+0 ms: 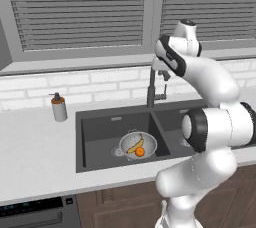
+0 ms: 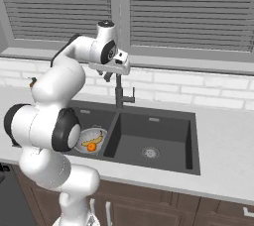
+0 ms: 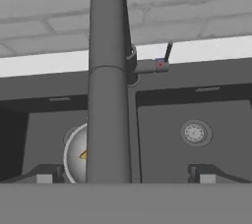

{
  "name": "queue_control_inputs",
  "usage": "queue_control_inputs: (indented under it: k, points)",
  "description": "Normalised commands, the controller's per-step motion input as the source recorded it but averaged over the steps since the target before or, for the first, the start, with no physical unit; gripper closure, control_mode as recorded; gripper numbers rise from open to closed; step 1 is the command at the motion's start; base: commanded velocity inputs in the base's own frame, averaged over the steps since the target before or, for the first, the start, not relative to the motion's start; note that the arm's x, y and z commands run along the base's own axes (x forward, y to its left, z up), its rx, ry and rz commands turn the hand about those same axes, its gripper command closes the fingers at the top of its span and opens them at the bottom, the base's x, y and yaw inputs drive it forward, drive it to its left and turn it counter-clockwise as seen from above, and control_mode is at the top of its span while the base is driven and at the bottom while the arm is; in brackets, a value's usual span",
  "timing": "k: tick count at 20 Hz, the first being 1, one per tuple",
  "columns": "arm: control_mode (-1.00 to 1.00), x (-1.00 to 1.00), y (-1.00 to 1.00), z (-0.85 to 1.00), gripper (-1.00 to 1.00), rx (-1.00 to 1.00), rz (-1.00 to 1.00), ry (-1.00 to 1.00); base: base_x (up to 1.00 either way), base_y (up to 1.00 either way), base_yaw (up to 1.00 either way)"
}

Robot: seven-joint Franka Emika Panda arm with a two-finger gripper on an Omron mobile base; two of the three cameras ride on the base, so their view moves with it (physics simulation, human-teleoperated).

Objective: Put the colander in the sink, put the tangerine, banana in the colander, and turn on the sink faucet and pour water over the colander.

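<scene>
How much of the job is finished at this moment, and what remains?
Done: the colander sits in the sink, left basin, with the banana and tangerine inside. In hand: the open end effector is up at the faucet, its spout between the fingers. Left: turn on the water; none is visibly running.

A metal colander is sitting in the left basin of the dark sink, holding a banana and a tangerine, while the white arm is reaching up by the faucet and a soap bottle is standing on the counter.
</scene>
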Motion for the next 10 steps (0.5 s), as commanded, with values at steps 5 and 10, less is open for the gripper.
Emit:
queue_control_inputs:
  k: [5, 10]
  points:
    - [-1.00, 0.15, 0.07, -0.12, -1.00, 0.00, -0.08, 0.00, 0.00, 0.00, 0.00]
    - [-1.00, 0.08, 0.08, -0.10, -1.00, 0.00, -0.09, 0.00, 0.00, 0.00, 0.00]
